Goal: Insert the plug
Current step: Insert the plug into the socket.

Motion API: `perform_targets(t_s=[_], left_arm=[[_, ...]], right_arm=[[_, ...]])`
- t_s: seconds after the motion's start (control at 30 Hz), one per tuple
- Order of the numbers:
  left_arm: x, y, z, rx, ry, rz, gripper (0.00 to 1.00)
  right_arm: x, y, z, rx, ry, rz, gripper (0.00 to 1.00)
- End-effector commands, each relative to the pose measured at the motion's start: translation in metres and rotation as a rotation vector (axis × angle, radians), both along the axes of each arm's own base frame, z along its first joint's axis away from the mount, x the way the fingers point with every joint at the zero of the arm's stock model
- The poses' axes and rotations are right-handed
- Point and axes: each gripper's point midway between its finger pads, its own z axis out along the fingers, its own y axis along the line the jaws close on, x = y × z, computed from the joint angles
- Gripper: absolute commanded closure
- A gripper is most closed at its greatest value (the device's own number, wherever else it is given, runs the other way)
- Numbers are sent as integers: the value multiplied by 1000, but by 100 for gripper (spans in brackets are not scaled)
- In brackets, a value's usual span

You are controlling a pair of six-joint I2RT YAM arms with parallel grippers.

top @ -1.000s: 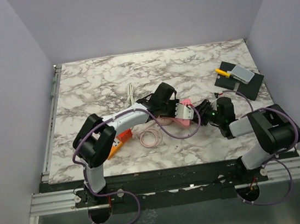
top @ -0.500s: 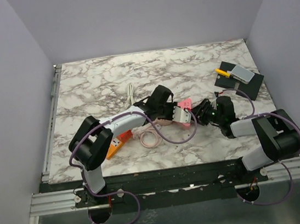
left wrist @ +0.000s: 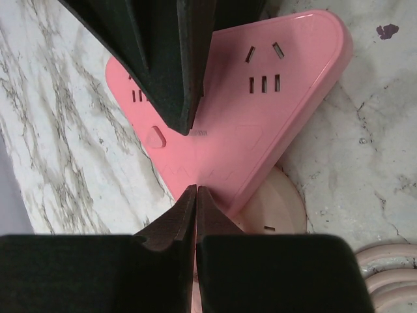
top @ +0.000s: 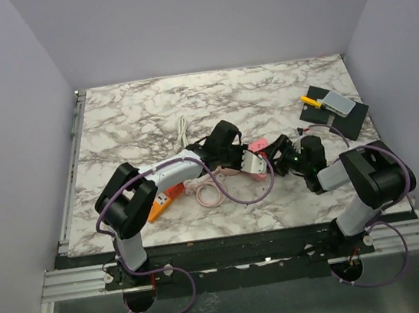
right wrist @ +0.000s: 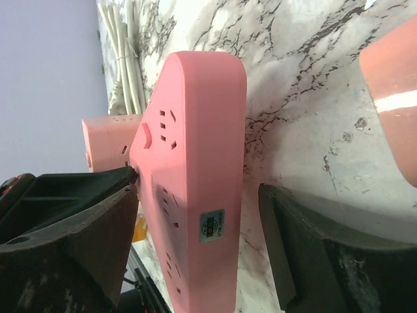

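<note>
A pink triangular socket block (top: pixel 257 147) lies mid-table; its outlet holes show in the left wrist view (left wrist: pixel 260 98). My left gripper (left wrist: pixel 195 190) is shut, its tips just over the block's near edge with nothing visible between them. My right gripper (right wrist: pixel 195 222) is open, with the block (right wrist: pixel 195 150) on edge between its fingers. One finger (right wrist: pixel 78 235) sits close to the block's outlet face and the other finger (right wrist: pixel 326 261) stands clear of it. From above, the right gripper (top: pixel 280 150) faces the left gripper (top: pixel 253 161) across the block. I cannot make out the plug.
A pale pink round piece (left wrist: pixel 277 208) lies under the block. A coiled pink cable (top: pixel 210 194) and an orange item (top: pixel 160 202) lie near the front. A white cable (top: pixel 183 129) lies behind. A black pad with a grey device (top: pixel 335 109) sits at the right.
My right gripper has opened its jaws around the pink block. The left gripper pulled back slightly to the left earlier and stays shut.
</note>
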Motion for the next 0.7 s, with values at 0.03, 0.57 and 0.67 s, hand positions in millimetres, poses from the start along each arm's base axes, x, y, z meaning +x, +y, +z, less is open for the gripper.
perform_targets(t_s=[0.03,0.57,0.67], left_arm=[[-83,84,-110,373,381,24,95],[-63,51,-63,231,351,53,79],[-57,39,-43,178,345,60,69]], right_arm=[[-13,0,-31,-26,117,1,20],[-17,5,-47,-111,162,-6,69],[-21,1,-55,-156,191,-10,76]])
